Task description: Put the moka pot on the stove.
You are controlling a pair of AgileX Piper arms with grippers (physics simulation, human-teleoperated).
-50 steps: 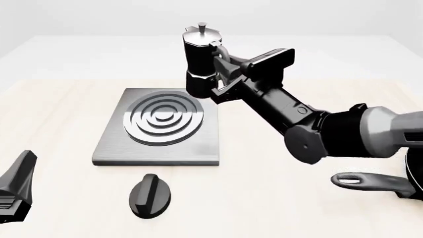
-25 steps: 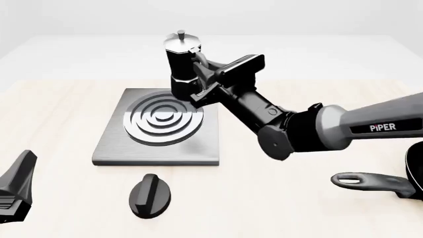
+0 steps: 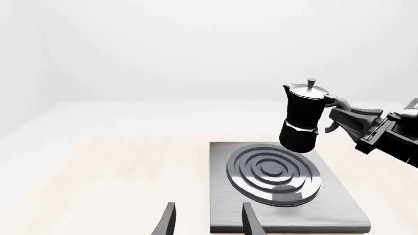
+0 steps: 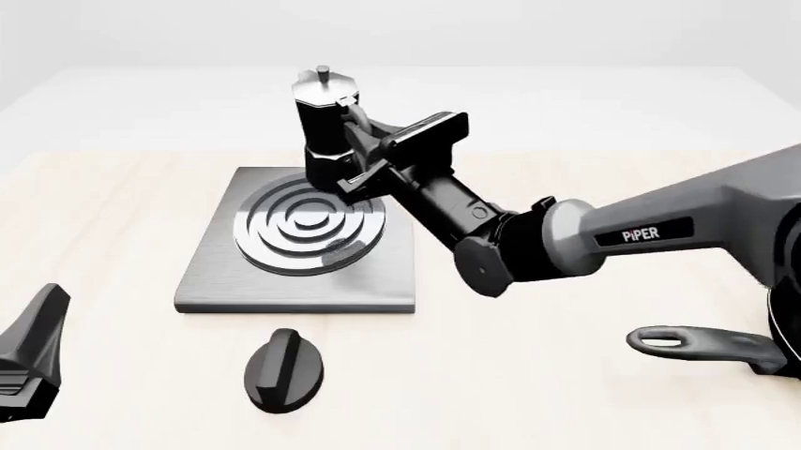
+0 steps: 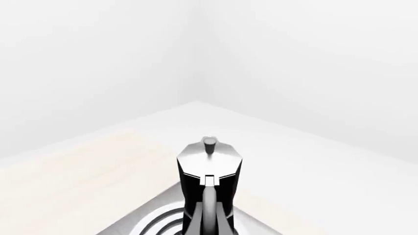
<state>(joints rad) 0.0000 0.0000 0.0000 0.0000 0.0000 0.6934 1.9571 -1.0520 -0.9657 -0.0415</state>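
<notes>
The moka pot [image 4: 323, 136] has a black waisted body and a silver lid with a knob. It hangs upright in the air above the far edge of the stove [image 4: 300, 242], a grey plate with a shiny ring burner. My right gripper [image 4: 360, 141] is shut on the pot's curved handle. The pot also shows in the left wrist view [image 3: 304, 117] above the stove [image 3: 281, 188], and in the right wrist view [image 5: 209, 183]. My left gripper [image 4: 32, 361] rests low at the near left, far from the stove; its fingers [image 3: 168, 223] stand apart and empty.
A black oval knob [image 4: 284, 368] lies on the table in front of the stove. A black long-handled pan [image 4: 701, 345] sits at the near right edge. The right arm [image 4: 601, 239] stretches across the table's right half.
My right gripper has carried the moka pot leftward, from beyond the stove's far right corner to above the burner's far edge. The left gripper has not moved.
</notes>
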